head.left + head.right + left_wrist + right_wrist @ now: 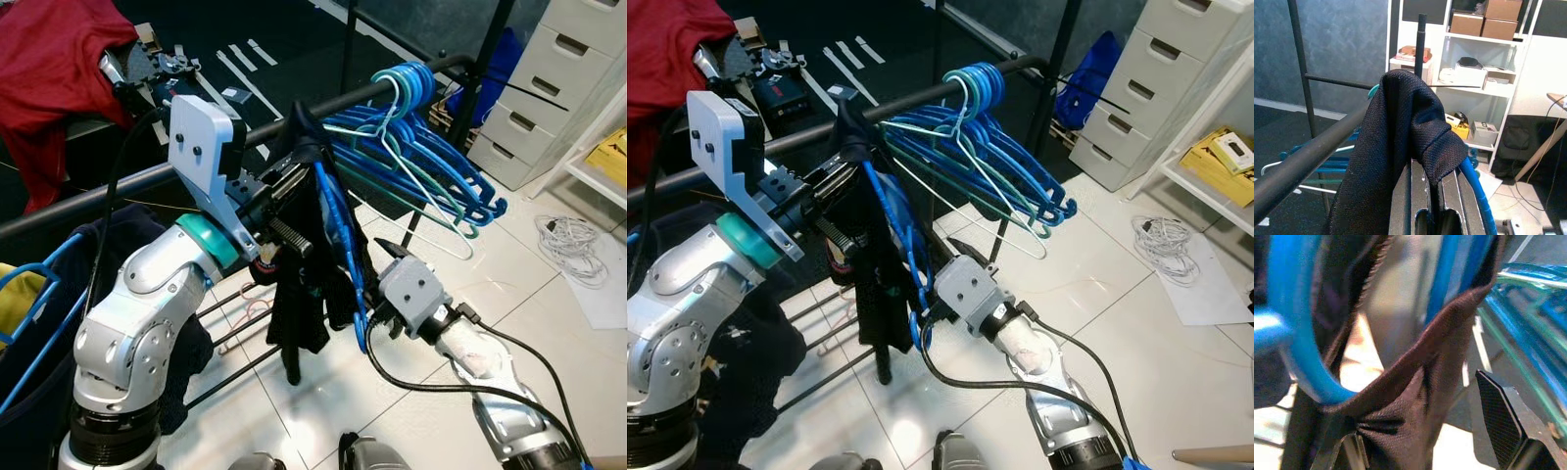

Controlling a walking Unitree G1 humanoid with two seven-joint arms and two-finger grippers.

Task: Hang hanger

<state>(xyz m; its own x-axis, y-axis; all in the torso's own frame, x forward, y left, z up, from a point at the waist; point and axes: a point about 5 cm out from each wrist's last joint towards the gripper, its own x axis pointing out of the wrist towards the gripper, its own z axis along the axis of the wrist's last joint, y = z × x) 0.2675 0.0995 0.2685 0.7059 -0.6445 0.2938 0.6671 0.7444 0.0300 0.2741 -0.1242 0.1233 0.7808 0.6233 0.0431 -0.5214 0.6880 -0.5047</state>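
We counted two grippers, the left gripper [294, 186] at centre and the right gripper [377, 318] lower right. One rail [88, 201] crossed the frame, one black garment [304, 294] hung at centre, one red cloth [49, 59] lay upper left, and one cable coil [568, 250] sat at right. The bunched blue hangers [421, 147] overlapped too much to count.

Head views bright, even overhead light; glare patches on glossy white floor tiles [323, 382], soft shadows under rail [88, 201]. Left wrist view sharp, lit shelves [1474, 88] behind. Right wrist view v. blurred, close fabric [1400, 396] out of focus.
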